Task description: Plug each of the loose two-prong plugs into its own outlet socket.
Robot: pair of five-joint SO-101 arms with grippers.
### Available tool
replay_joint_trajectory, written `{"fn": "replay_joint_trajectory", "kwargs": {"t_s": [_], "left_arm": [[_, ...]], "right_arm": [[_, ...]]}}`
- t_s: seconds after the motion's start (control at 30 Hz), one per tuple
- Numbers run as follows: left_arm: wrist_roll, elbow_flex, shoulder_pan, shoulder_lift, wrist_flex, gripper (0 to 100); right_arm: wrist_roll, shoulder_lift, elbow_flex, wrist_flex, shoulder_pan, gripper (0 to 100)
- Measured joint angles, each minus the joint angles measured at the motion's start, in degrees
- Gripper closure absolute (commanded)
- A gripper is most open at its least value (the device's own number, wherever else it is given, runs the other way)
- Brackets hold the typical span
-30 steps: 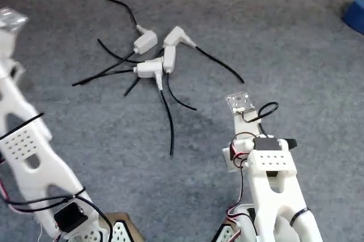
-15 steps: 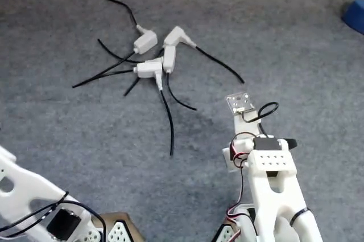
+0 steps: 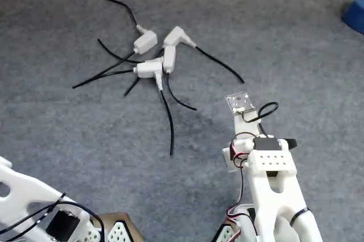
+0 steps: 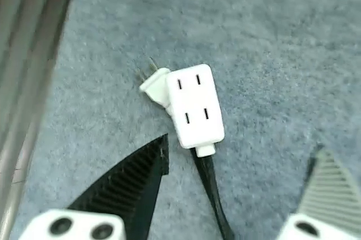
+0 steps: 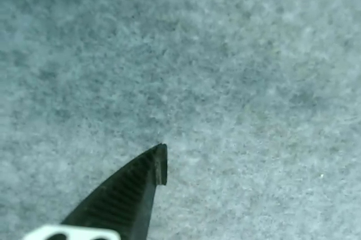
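Table [image 3: 296,42]: plug pile [image 3: 154,54] sits toward the far left, cords [image 3: 170,122] crossed, so lifting one likely drags the rest. Left claw [image 4: 241,149] is open, hanging over socket block [image 4: 194,104]; both its sockets are empty. Loose plug [image 4: 153,82] touches the block's side, prongs facing away, so closing here may pinch both or shove the block. Right claw [image 5: 149,178]: open.

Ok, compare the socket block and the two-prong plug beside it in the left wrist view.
The socket block is larger, with two pairs of slots facing the camera; the plug is smaller, with two metal prongs sticking out. A black cord leaves the socket block; the plug's cord, if any, is hidden. Both are white and lie touching.
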Motion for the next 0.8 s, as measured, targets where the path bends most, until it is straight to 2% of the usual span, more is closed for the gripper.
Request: {"fn": "replay_joint_trajectory", "kwargs": {"t_s": [0.33, 0.8], "left_arm": [[7.5, 0.1, -2.6, 2.6, -8.3, 63], [8.0, 1.8, -4.2, 8.9, -16.3, 64]], "right_arm": [[0.0, 0.0, 0.0, 0.0, 0.0, 39.3], [0.0, 0.0, 0.0, 0.0, 0.0, 39.3]]}}
